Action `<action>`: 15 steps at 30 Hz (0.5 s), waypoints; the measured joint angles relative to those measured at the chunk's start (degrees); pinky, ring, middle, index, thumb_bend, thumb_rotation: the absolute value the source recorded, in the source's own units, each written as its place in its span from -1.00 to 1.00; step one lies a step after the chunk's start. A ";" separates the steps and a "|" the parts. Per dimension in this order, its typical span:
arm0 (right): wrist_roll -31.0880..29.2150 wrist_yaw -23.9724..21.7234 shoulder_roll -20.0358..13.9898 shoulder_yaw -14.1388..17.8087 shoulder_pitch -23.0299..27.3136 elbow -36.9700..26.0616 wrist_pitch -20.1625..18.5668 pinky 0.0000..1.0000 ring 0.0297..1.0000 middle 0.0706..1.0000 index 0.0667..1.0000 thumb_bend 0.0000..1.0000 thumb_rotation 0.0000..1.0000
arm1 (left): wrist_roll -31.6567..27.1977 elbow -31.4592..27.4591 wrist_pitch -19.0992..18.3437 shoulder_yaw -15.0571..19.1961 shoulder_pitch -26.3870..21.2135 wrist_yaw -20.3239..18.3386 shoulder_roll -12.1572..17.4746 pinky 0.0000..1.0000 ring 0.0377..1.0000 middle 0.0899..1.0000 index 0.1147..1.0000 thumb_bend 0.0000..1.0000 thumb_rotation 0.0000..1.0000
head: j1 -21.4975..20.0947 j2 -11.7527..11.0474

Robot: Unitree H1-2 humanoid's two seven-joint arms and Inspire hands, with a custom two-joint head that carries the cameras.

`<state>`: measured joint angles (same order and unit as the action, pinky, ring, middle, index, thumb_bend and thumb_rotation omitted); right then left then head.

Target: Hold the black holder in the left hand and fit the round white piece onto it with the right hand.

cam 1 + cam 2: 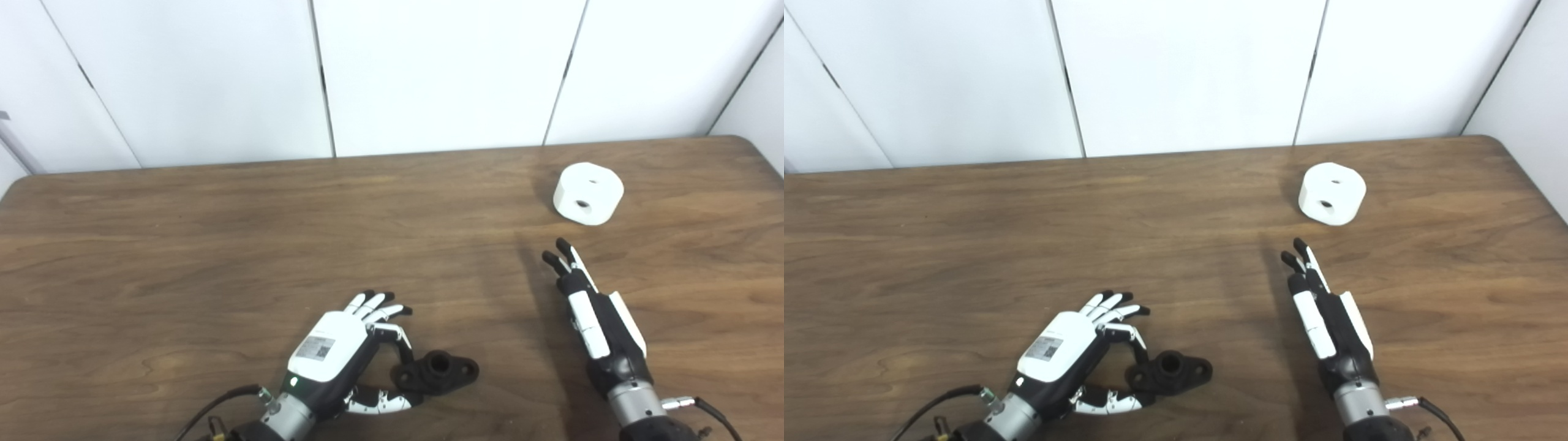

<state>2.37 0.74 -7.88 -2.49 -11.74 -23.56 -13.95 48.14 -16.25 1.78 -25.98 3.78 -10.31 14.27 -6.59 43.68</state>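
The left hand is curled loosely at the black holder on the tabletop, unclosed; the right hand is stretched flat, fingers together, short of the round white piece.

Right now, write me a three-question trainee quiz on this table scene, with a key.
1. True or false: the round white piece is already fitted on the black holder.
2. Which hand is at the holder: A) left hand B) right hand?
3. Fill in: the white piece lies on the ___, beyond the right hand's fingertips.

Key: 1 false. 2 A. 3 table.
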 measured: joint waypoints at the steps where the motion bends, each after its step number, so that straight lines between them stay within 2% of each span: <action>1: -0.01 0.00 0.01 -0.03 0.03 0.00 -0.05 1.00 1.00 0.88 0.98 0.38 1.00 | -1.02 0.09 -0.65 0.41 0.36 -0.24 -0.52 1.00 0.98 0.79 -0.15 0.01 -0.88 | 0.00 0.00; 7: 0.48 0.02 0.03 -0.24 0.08 -0.04 -0.15 1.00 1.00 0.88 0.97 0.37 1.00 | -5.33 1.15 -1.30 2.13 1.35 -0.46 -2.16 1.00 1.00 0.79 -0.15 0.01 -0.88 | 0.09 0.09; 15: 0.66 0.02 0.06 -0.32 0.10 -0.04 -0.16 1.00 1.00 0.89 0.98 0.36 1.00 | -6.25 2.06 -0.58 2.34 1.49 0.66 -2.33 1.00 0.98 0.78 -0.15 0.01 -0.89 | -0.53 0.18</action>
<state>3.03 0.76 -7.82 -2.81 -11.64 -23.60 -14.11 41.89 -14.19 1.21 -23.65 5.27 -9.65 11.94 -7.12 43.86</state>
